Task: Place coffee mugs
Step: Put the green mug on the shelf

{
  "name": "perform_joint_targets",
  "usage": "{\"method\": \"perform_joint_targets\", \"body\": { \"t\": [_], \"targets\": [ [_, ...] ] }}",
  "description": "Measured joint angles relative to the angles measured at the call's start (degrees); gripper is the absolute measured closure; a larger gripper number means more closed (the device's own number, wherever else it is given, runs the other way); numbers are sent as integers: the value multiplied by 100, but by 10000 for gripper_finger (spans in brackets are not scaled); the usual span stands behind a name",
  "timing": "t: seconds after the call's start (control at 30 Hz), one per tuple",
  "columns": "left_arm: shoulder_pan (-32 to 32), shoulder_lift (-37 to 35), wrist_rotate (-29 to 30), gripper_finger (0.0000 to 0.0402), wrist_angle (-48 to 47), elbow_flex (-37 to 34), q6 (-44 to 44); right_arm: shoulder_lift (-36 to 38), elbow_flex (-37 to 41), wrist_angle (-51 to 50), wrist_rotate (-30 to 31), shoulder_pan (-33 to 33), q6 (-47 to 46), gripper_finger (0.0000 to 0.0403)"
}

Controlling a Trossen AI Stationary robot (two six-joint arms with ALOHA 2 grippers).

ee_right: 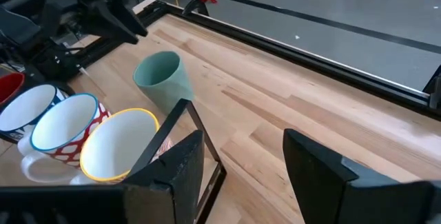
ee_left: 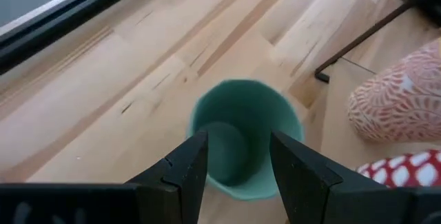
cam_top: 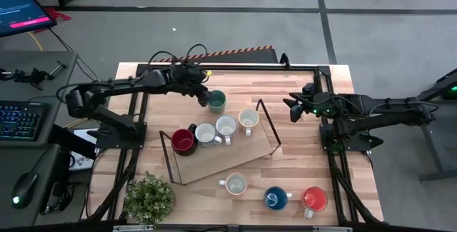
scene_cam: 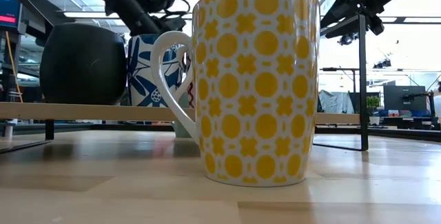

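1. The left tool (cam_top: 205, 96) hung over the teal-green mug (cam_top: 216, 101), fingers spread, both above the rim, not pinching.
2. That mug stood on the table (cam_top: 300, 182), just beyond the wire rack (cam_top: 275, 128) at its 12 o'clock.
3. Four mugs sat in a row on the rack, the dark red mug (cam_top: 183, 140) at 9 o'clock.
4. The right tool (cam_top: 291, 109) waited at 3 o'clock, spread, empty.

High view: overhead, straight down, whole table (cam_top: 300, 89). Low view: tabletop height, level, very near yellow mug (scene_cam: 255, 83). Left wrist view: close above teal mug (ee_left: 244, 138), angled down. Right wrist view: farther off, across table; shares teal mug (ee_right: 162, 79) with left wrist, high views.
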State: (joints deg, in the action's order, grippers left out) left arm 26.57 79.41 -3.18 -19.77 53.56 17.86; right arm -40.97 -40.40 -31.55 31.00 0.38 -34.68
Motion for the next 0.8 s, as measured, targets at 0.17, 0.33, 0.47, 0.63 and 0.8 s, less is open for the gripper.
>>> {"method": "perform_joint_targets", "body": {
  "t": [0.17, 0.33, 0.47, 0.63, 0.8],
  "targets": [
    [6, 305, 189, 254, -17, 286, -170, 0, 0, 0, 2, 0, 0, 224],
    [6, 702, 356, 254, -283, 691, -298, 0, 0, 2, 2, 0, 3, 224],
    [4, 1063, 391, 254, -661, 964, -410, 0, 0, 0, 2, 0, 2, 224],
    [4, 1391, 406, 254, -727, 1036, -458, 2, 0, -7, 0, 0, 11, 224],
    [4, 1610, 411, 254, -743, 1040, -500, 0, 0, -12, -114, -2, 15, 224]
  ]
}}
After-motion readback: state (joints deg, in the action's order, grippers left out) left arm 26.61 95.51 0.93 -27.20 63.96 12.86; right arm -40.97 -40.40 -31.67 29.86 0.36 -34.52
